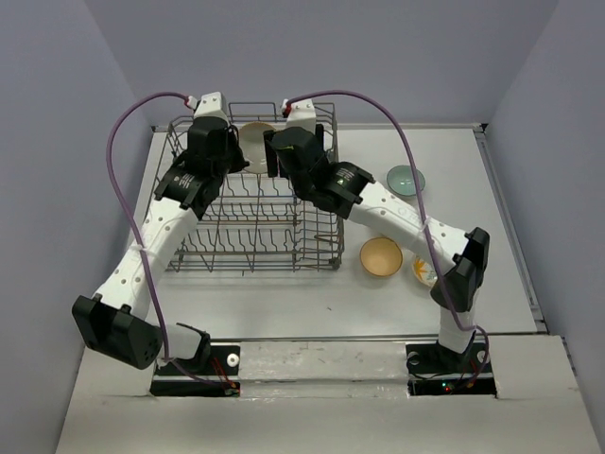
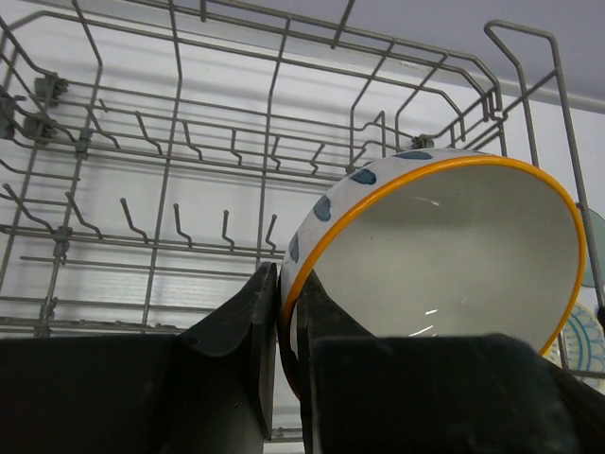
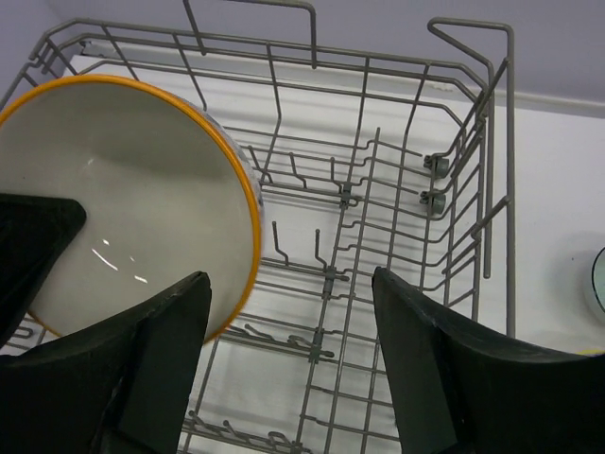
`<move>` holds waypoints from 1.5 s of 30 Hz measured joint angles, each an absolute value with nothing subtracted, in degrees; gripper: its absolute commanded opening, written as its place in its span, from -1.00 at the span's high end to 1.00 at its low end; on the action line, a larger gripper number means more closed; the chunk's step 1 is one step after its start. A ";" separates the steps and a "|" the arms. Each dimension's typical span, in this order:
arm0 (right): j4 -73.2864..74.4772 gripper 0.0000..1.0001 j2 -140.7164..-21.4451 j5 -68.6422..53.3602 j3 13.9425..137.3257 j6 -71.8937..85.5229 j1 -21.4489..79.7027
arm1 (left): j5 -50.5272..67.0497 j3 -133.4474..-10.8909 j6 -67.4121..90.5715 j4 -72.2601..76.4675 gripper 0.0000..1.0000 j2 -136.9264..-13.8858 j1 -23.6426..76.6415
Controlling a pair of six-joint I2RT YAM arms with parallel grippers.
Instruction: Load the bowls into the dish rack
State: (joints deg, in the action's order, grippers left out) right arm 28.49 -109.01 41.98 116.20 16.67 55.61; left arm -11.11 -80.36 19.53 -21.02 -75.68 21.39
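Observation:
The grey wire dish rack (image 1: 255, 236) stands at the middle-left of the table. My left gripper (image 1: 234, 149) is shut on the rim of a white bowl with a yellow edge and blue pattern (image 1: 255, 142), holding it tilted over the rack's far end. In the left wrist view the jaws (image 2: 288, 284) pinch the bowl's wall (image 2: 444, 255). My right gripper (image 1: 276, 153) hovers open and empty beside that bowl (image 3: 123, 199), over the rack's tines (image 3: 326, 274). A teal bowl (image 1: 406, 180), a tan bowl (image 1: 381, 256) and a patterned bowl (image 1: 423, 272) sit on the table to the right.
The rack's raised sides and handle (image 3: 473, 142) stand to the right of my right gripper. The right arm's forearm crosses above the patterned bowl. Walls close the table on the left, right and far sides.

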 measured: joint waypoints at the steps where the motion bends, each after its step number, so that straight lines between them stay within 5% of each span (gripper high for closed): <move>1: 28.42 -0.53 -108.40 41.95 115.72 16.67 55.61 | -12.51 -80.99 19.18 -21.17 1.00 -76.01 21.39; 13: 26.22 -0.59 -82.24 51.29 95.70 17.19 55.61 | -35.88 -97.30 12.08 -25.17 1.00 -90.41 17.98; 22: 25.98 -0.63 -73.14 57.82 82.52 17.65 55.61 | -53.21 -106.96 0.56 -25.04 1.00 -106.28 11.84; 45: 25.67 -0.66 -71.55 59.86 72.18 19.35 55.61 | -70.39 -91.57 -34.44 5.74 1.00 -112.12 10.37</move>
State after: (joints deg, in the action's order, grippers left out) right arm 25.67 -71.55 59.86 72.18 19.35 55.61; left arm -70.39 -91.57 -34.44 5.74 -112.12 10.37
